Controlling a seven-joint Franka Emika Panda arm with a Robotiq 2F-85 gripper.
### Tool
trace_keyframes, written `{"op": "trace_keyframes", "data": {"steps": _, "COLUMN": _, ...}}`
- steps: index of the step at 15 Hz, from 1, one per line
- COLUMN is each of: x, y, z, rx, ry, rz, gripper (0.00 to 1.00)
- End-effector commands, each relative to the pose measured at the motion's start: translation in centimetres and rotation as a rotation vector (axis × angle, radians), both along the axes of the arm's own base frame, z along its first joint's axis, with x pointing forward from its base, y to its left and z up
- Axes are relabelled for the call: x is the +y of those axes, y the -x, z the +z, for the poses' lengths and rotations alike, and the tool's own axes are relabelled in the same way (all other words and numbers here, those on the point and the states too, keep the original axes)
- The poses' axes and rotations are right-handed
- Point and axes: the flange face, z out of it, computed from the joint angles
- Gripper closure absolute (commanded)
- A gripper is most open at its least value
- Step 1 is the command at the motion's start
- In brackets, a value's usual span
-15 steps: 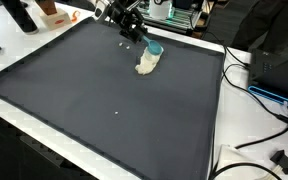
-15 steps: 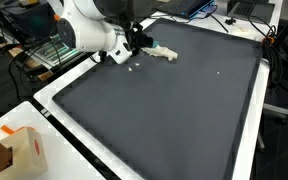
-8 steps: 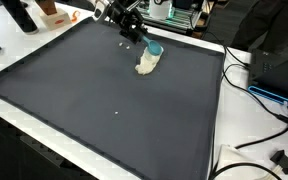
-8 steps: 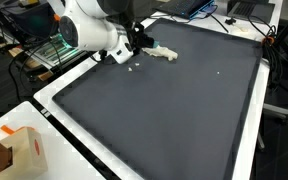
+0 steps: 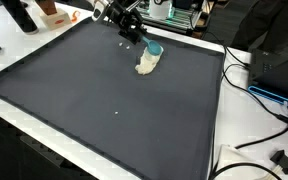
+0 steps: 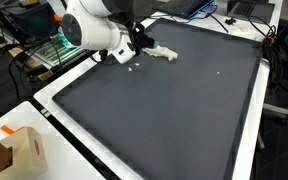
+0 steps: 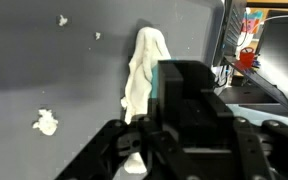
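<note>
A crumpled white cloth lies near the far edge of the black mat, with a small teal object touching its end. My gripper hovers just beside the cloth, low over the mat. In the wrist view the cloth stretches away to the left of my gripper. The dark fingers stand half open. A teal strip shows at their left edge. The teal object is pinched between them.
White crumbs lie scattered on the mat near the cloth. A cardboard box stands off one mat corner, dark bottles at another. Cables run along the white table edge. Shelving and monitors stand behind.
</note>
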Motion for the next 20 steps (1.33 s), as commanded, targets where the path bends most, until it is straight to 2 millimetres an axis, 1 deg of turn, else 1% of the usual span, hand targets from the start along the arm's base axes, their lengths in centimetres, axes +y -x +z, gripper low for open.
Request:
{"op": "trace_keyframes", "data": {"steps": 1, "x": -0.5, "y": -0.7, "z": -2.2, "rx": -0.013, "ry": 0.146, "rz": 0.072, "gripper": 0.75}}
{"op": "trace_keyframes", "data": {"steps": 4, "x": -0.2, "y": -1.3, "z": -1.8, "rx": -0.039, "ry": 0.174, "rz": 0.124, "gripper": 0.75}}
{"op": "trace_keyframes", "data": {"steps": 6, "x": -0.2, "y": -1.5, "z": -1.6, "rx": -0.043, "ry": 0.171, "rz": 0.127, "gripper": 0.75}}
{"op": "trace_keyframes", "data": {"steps": 11, "x": 0.3, "y": -1.1, "z": -0.9, "rx": -0.02, "ry": 0.056, "rz": 0.054, "gripper": 0.75}}
{"op": "trace_keyframes", "data": {"steps": 12, "x": 0.3, "y": -1.0, "z": -0.8, "rx": -0.02, "ry": 0.054, "rz": 0.055, "gripper": 0.75}}
{"op": "trace_keyframes", "data": {"steps": 16, "x": 0.6, "y": -0.6, "z": -0.1, "rx": -0.043, "ry": 0.048, "rz": 0.098, "gripper": 0.75}}
{"op": "trace_keyframes", "data": {"steps": 20, "x": 1.4, "y": -0.5, "z": 0.8, "rx": -0.09, "ry": 0.04, "rz": 0.168, "gripper": 0.75}}
